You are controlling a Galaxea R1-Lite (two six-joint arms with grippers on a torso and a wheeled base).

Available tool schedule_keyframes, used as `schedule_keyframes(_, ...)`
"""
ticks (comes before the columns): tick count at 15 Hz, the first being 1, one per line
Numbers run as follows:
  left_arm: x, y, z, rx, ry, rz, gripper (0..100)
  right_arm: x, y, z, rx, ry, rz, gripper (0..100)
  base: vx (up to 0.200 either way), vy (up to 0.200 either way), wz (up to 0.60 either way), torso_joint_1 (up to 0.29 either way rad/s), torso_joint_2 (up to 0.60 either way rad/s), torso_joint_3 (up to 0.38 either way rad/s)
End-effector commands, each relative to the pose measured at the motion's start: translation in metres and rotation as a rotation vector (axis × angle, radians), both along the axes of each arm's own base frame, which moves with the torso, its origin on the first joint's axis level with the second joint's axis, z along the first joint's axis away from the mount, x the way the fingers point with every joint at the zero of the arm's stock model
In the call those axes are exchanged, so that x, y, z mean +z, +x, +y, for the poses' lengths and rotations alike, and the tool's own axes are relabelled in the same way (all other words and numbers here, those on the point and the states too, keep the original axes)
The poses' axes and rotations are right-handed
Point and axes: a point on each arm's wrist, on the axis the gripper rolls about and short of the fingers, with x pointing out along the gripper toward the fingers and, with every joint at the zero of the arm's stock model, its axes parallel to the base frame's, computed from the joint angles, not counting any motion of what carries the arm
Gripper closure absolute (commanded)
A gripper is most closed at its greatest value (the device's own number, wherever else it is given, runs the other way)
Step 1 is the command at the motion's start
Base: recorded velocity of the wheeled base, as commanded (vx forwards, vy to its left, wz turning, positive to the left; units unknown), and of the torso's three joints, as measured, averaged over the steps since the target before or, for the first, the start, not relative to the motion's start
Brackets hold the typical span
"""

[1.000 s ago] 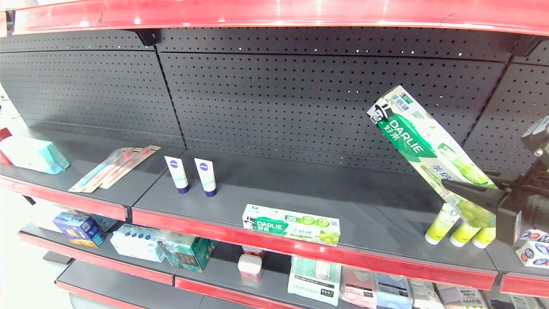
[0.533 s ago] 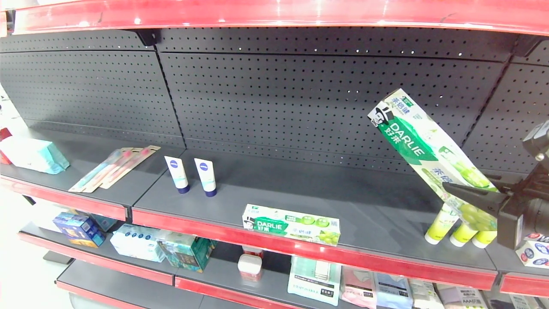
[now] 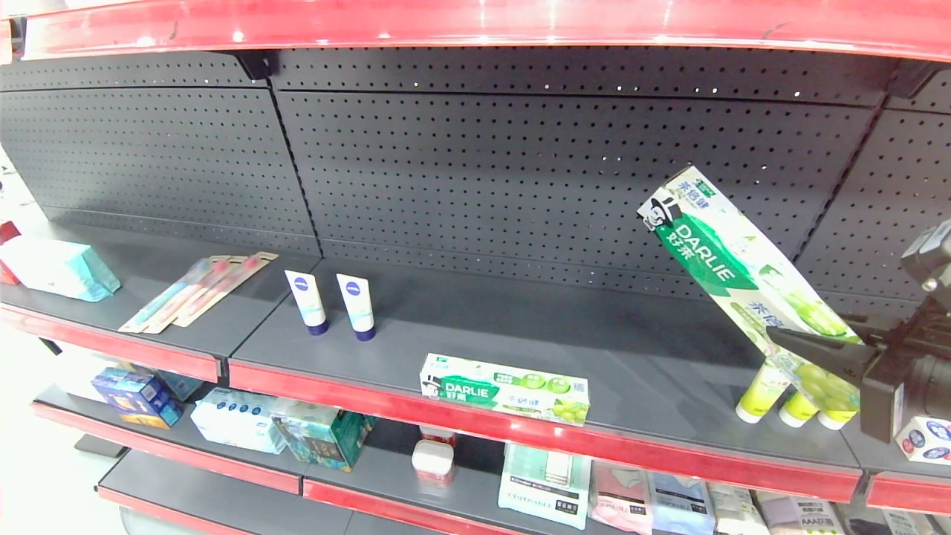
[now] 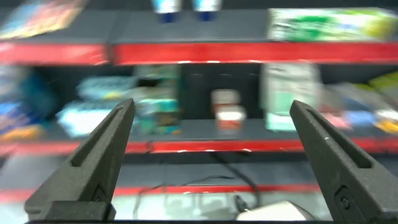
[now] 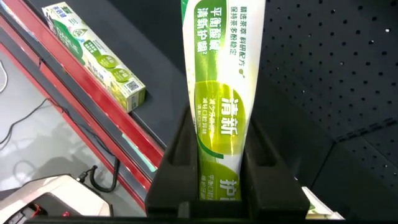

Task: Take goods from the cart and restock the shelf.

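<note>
Restock is looking partway done: right gripper [image 5: 221, 149] is clamping a toothpaste box [image 3: 713, 249], tilted in the air at the frame's right above the shelf [image 3: 557, 327], a matching box [image 3: 505, 388] is already lying lower centre, left gripper [image 4: 211, 143] is hanging open and empty.

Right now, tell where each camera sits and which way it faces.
Head: atop the robot, facing the shelf; right end effector at the right edge.
Left wrist: facing lower shelves through the open left end effector.
Right wrist: looking along its end effector, shut on the held box, toward the shelf.
Shared: all three show the lying box.
</note>
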Motion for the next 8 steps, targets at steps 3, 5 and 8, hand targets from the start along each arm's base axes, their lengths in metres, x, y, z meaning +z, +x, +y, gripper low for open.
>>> schedule_keyframes(3, -0.003, -0.004, 0.007, -0.171, -0.018, -0.072, 0, 0.001, -0.002, -0.001, -0.002, 0.005, -0.01, 100, 0.0, 0.0, 0.0, 0.0, 0.0, 0.0)
schedule_keyframes(5, -0.004, -0.002, 0.005, -0.204, -0.028, -0.096, 0, 0.002, -0.004, -0.003, -0.011, 0.007, -0.018, 100, 0.0, 0.0, 0.0, 0.0, 0.0, 0.0)
schedule_keyframes(8, -0.012, 0.004, 0.001, -0.198, -0.059, -0.146, 0, 0.001, -0.004, -0.005, -0.021, 0.003, -0.014, 100, 0.0, 0.0, 0.0, 0.0, 0.0, 0.0)
